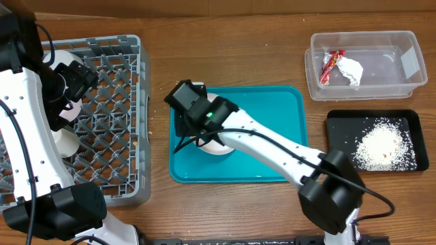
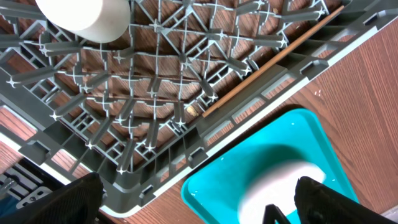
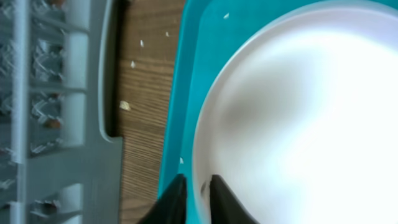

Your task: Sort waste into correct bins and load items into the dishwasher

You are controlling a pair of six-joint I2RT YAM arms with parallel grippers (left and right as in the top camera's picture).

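Step in hand: loading the dishes. Going by how things lie, the waste looks sorted: wrapper (image 1: 332, 66) and napkin (image 1: 351, 71) sit in the clear tub (image 1: 320, 88) at the worktop's far right corner, and the rice crumbs (image 1: 385, 146) are in the black tray (image 1: 337, 136) by the right edge.
White plate (image 3: 298, 112): held by the right gripper just above the left half of the teal tray (image 3: 186, 74), mid-worktop, largely hidden under the right arm from overhead.
Right gripper (image 3: 198, 183): fingers nearly together, a narrow slit between them at the plate's left rim. The wrist view is blurred, so I cannot tell whether they pinch the rim.
Left gripper (image 2: 193, 186): spread wide, empty, above the grey rack (image 1: 109, 88).
White cup (image 2: 87, 18): already in the rack.
Plate's heading: flat, face up. It is round, so it has no long axis and any rim point serves.
Next move calls for: setting the plate down in the teal tray, letting go of the rim and moving the right arm away.
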